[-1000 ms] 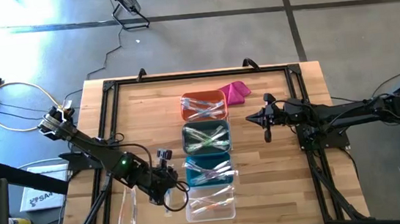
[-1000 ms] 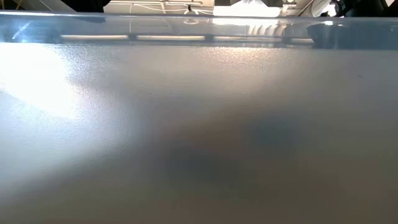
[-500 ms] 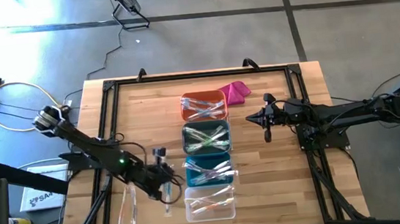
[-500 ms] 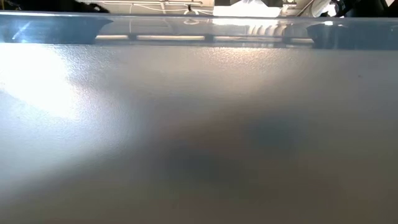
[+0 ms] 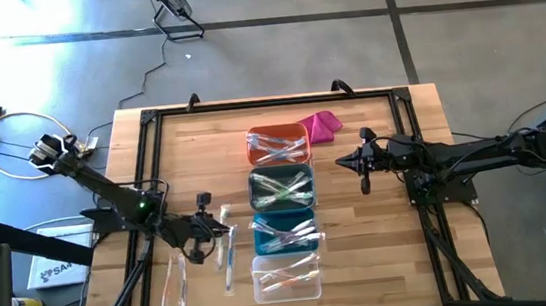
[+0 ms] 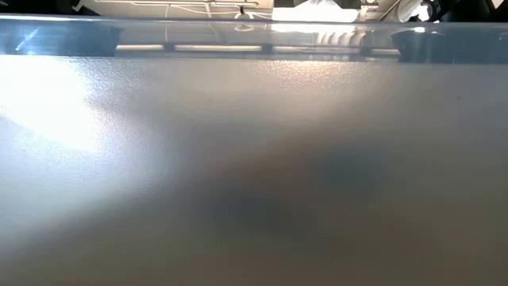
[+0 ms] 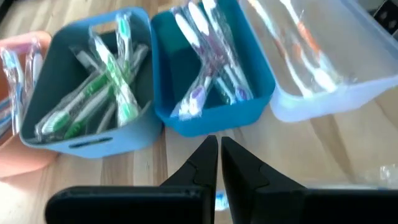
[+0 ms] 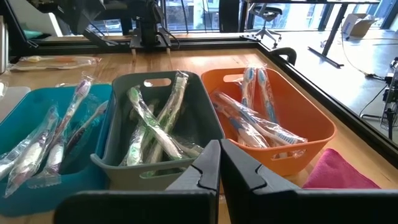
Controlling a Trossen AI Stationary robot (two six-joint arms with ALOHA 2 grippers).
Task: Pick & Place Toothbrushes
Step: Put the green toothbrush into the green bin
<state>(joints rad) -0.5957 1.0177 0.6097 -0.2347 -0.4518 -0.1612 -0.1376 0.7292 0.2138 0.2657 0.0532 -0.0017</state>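
Toothbrushes (image 5: 174, 288): few loose on table (image 5: 191, 131) front-left, 1 (image 5: 227, 253) just beside left gripper (image 5: 204, 242), rest sorted in 4 bins (image 5: 284, 212). Left gripper clenched, empty. Right gripper (image 5: 360, 165) clenched, empty, waiting right of bins. Risk: glossy wrappers slip, lie flat; closed fingers could nudge brush toward front edge. Open room left of bins.
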